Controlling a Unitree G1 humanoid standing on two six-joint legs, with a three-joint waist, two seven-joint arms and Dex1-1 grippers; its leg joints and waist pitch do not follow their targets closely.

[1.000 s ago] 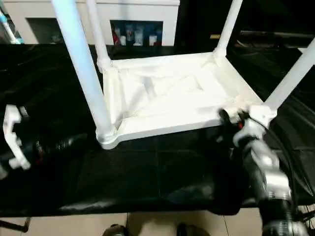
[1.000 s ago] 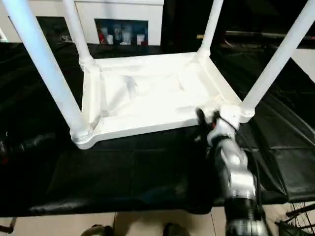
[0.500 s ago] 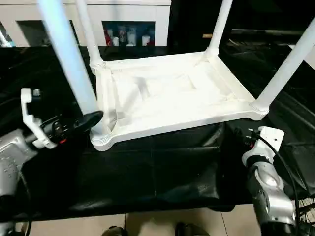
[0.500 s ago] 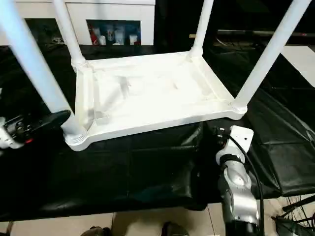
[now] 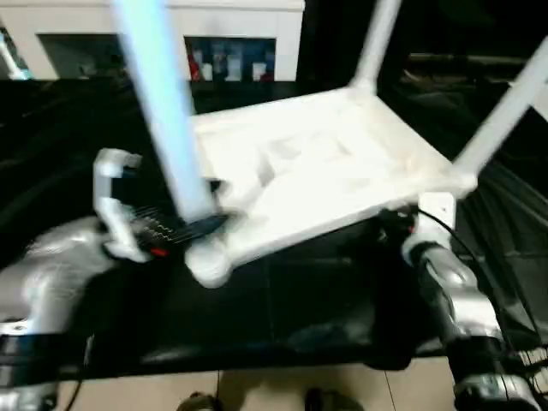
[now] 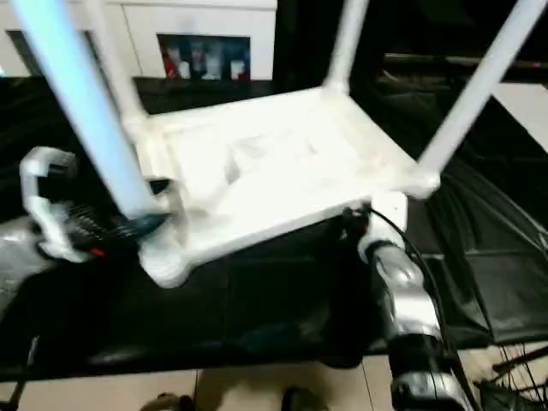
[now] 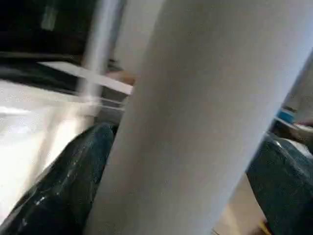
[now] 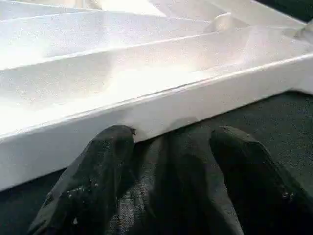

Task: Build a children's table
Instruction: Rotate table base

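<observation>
Table: top (image 5: pixel 325 171) is lying upside down on black cloth (image 5: pixel 300 300), legs pointing up and running out of frame
Left gripper (image 5: pixel 201 224): fingers are spreading wide around the near leg (image 5: pixel 163 103)
Right gripper (image 8: pixel 168 161): fingers are gaping at the top's near rim, pinching nothing
Behind: a blurry white cabinet (image 5: pixel 257 17)

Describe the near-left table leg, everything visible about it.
The near-left leg is a long white tube, plastic by its look, rising out of the round corner socket of the upside-down table top and leaning slightly. The left gripper reaches in at its lower end with fingers open either side; contact is unclear.
</observation>
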